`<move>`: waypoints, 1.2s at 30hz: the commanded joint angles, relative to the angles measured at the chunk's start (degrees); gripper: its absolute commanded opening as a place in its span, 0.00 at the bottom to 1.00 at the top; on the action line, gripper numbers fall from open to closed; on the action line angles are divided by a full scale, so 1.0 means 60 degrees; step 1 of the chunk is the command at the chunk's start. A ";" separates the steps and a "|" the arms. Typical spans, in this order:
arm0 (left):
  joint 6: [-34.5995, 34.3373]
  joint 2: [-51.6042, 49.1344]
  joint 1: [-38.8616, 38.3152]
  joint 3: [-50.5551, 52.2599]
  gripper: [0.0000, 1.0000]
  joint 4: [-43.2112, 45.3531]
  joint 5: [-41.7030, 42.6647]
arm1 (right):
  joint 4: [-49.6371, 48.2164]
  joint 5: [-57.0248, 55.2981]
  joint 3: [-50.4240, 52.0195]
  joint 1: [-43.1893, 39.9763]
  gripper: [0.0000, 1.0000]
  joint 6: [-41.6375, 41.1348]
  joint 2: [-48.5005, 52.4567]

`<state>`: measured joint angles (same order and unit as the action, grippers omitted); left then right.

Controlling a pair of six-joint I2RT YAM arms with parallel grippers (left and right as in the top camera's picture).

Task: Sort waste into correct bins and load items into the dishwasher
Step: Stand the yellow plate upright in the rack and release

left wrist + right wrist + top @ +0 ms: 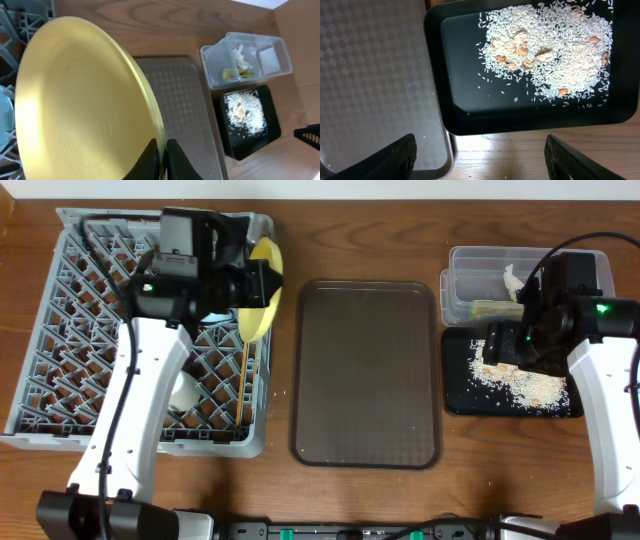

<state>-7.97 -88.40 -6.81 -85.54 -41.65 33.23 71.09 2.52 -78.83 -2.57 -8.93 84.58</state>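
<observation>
Round yellow plate clamped by the left gripper over the grey plastic rack.
Right gripper gapes above a shallow black tray of rice; wood-grain table.

Counter: brown wood with grain running left to right, filling nearly all of the overhead view.
Far edge: a whitish strip runs beyond it; whether it is a wall cannot be told.
Light: even, with soft, faint shadows.
</observation>
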 commanded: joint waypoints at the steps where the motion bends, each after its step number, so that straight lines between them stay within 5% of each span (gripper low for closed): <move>1: -0.0393 -0.0204 0.0135 0.0025 0.08 -0.0025 0.0648 | 0.0011 -0.0095 -0.0171 -0.0069 0.80 -0.0004 -0.0106; 15: -0.0619 -0.1118 0.0306 0.0029 0.08 -0.0036 0.0528 | 0.0084 -0.0095 -0.0171 -0.0069 0.80 -0.0004 -0.0106; 20: -0.0619 -0.1253 0.0601 0.0033 0.09 -0.0426 -0.0845 | 0.0080 -0.0095 -0.0171 -0.0069 0.80 0.0000 -0.0106; 23: -0.0572 -0.1253 0.0710 0.0033 0.17 -0.0568 -0.1534 | 0.0044 -0.0095 -0.0171 -0.0069 0.80 -0.0004 -0.0106; 26: -0.0543 -0.1228 0.0765 0.0029 0.49 -0.0477 -0.1552 | -0.0040 -0.0091 -0.0171 -0.0069 0.81 -0.0004 -0.0106; 28: -0.0539 -0.1093 0.0776 0.0018 0.60 -0.0444 -0.1552 | -0.0171 -0.0087 -0.0171 -0.0069 0.81 -0.0004 -0.0106; 36: -0.0200 0.0299 0.0601 0.0018 0.77 -0.0375 -0.1701 | -0.1865 0.2029 -0.0168 0.0011 0.84 0.0834 -0.0102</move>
<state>-10.41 -91.85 -2.46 -85.49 -43.79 24.40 62.76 6.52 -78.83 -2.55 -7.57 84.58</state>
